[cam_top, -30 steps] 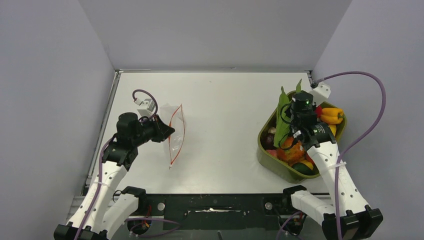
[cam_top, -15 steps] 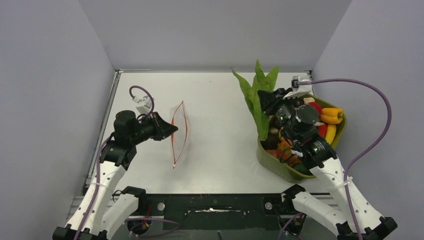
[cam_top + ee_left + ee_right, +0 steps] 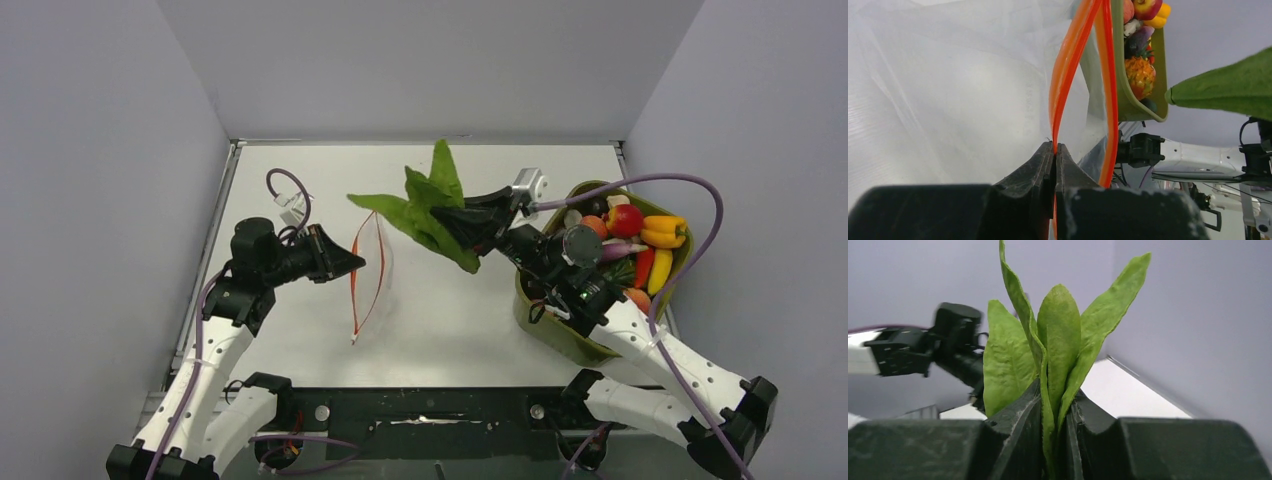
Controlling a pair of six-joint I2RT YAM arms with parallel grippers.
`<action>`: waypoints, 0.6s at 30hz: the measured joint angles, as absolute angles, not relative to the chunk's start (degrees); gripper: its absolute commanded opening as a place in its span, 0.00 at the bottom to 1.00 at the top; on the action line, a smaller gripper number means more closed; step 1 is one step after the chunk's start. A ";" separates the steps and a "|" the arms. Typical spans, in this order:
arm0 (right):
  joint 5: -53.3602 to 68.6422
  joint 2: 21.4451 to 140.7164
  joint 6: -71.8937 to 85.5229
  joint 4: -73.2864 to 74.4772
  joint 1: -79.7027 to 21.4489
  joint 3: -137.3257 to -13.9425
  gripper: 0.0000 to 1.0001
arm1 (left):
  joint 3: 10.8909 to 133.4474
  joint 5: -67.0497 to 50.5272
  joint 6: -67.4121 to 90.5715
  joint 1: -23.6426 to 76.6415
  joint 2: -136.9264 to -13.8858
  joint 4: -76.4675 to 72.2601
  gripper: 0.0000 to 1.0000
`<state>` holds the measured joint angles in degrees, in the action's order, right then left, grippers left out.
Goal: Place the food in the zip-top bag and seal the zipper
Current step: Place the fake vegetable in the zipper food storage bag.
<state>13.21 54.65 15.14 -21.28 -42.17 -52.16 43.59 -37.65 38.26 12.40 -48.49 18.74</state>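
Top external: left end effector (image 3: pixel 357 263) tight on zipper (image 3: pixel 354 300), right end effector (image 3: pixel 447 222) tight on green leaf (image 3: pixel 415 203).

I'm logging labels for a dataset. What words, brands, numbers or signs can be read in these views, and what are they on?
None. No readable text shows in any view: the zip-top bag, the toy lettuce and the green tub show no print.
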 measured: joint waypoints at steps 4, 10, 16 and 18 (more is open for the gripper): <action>19.66 57.60 12.19 -31.27 -47.11 -51.66 0.00 | 43.68 -39.31 39.81 12.49 -48.56 17.28 0.00; 24.86 65.14 11.25 -41.80 -50.43 -53.95 0.00 | 43.68 -41.89 41.32 12.67 -48.60 15.59 0.00; 27.79 72.84 11.53 -49.71 -53.08 -57.21 0.00 | 43.66 -44.23 42.96 12.69 -48.62 13.19 0.00; 28.47 74.91 11.92 -52.42 -53.69 -58.30 0.00 | 43.64 -44.80 43.53 12.71 -48.62 12.49 0.00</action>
